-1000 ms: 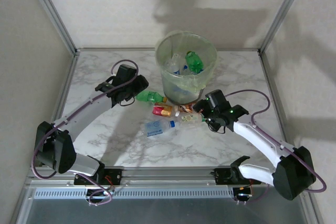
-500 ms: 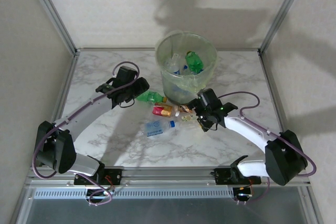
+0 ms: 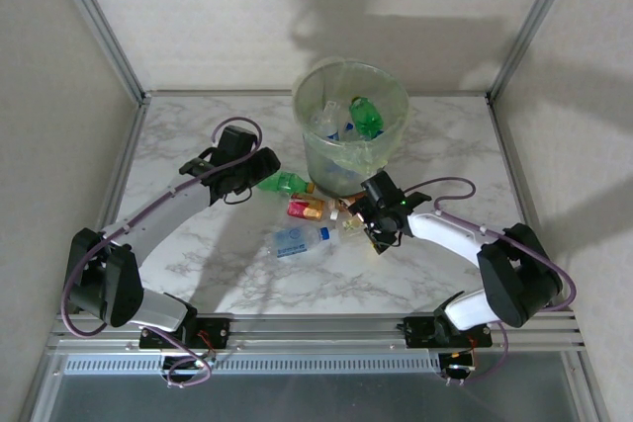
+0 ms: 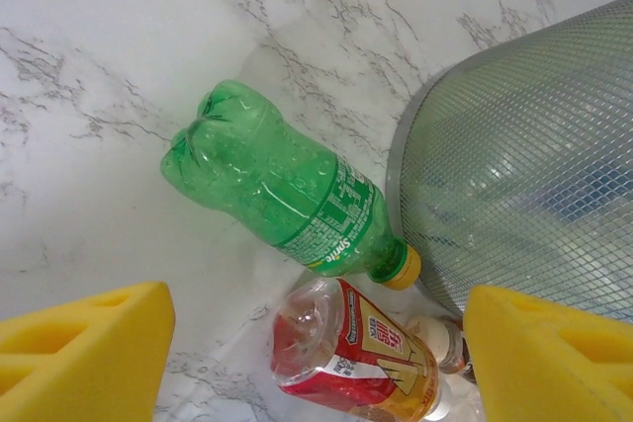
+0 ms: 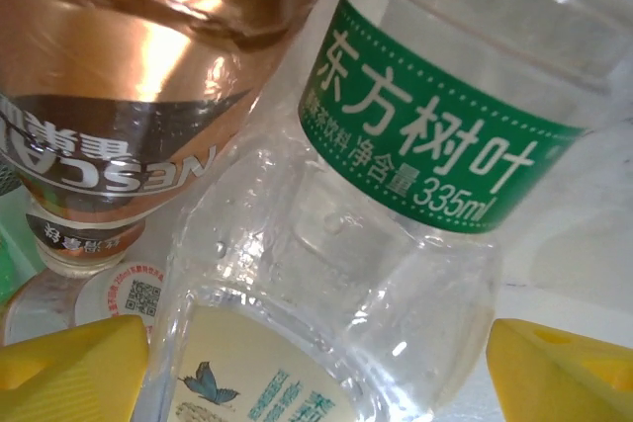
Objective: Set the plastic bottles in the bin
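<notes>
Broadly, marble tabletop (image 3: 450,135), pale walls (image 3: 218,17), bin (image 3: 322,159)

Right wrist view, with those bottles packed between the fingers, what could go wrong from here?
1. The right gripper stands open around the butterfly-label bottle, but the brown-label bottle crowds it; closing may pinch two or squirt one out.
2. That pile lies beside the base of the bin; a push could shove it.
3. The green Sprite bottle ahead of the left gripper lies on its round side and might roll.
</notes>
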